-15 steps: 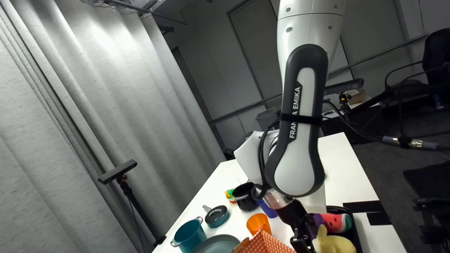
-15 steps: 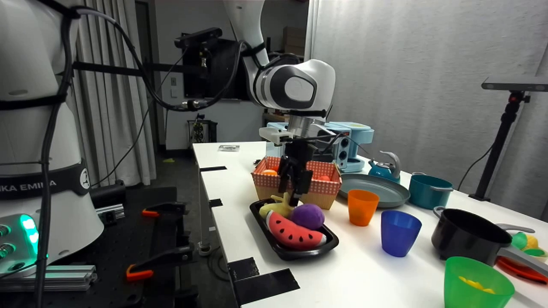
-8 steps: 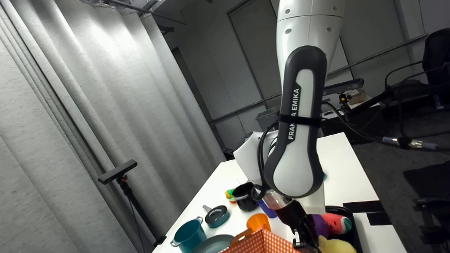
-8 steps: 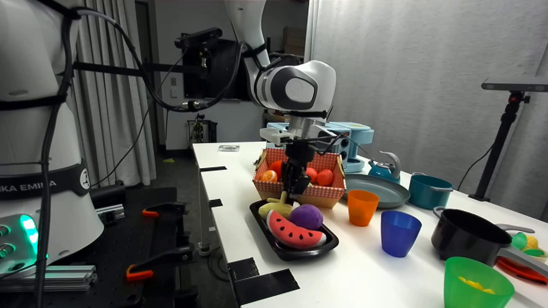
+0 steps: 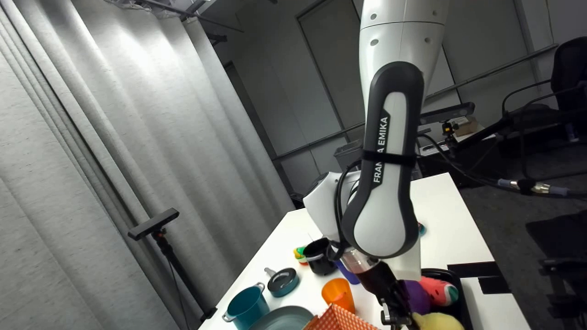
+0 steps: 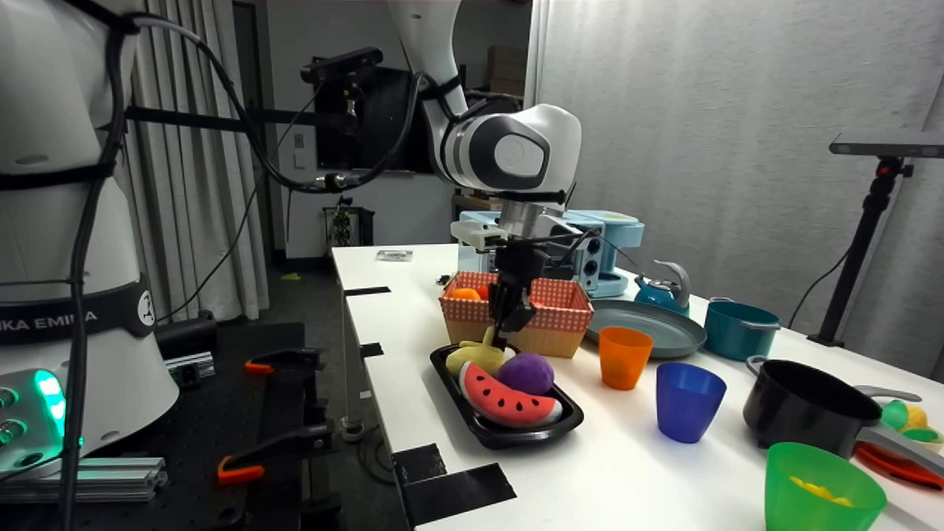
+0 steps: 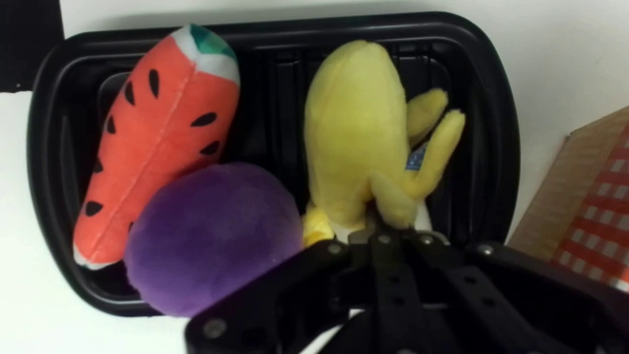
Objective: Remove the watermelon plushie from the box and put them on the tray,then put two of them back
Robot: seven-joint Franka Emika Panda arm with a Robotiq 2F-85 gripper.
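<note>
Box (image 6: 553,324) back level; watermelon plushie (image 7: 162,142) in tray (image 7: 290,32).

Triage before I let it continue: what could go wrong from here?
The gripper is shut at the end of the yellow plush; whether it holds anything I can't tell, so a lift may slip or miss. The purple plush sits close to the gripper and could get nudged. The gingham box stands beside the tray; a sideways swing might bump it.

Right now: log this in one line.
black gripper: closed, hold unclear | yellow plush toy: at fingertips | red watermelon plushie: in black rectangular tray
</note>
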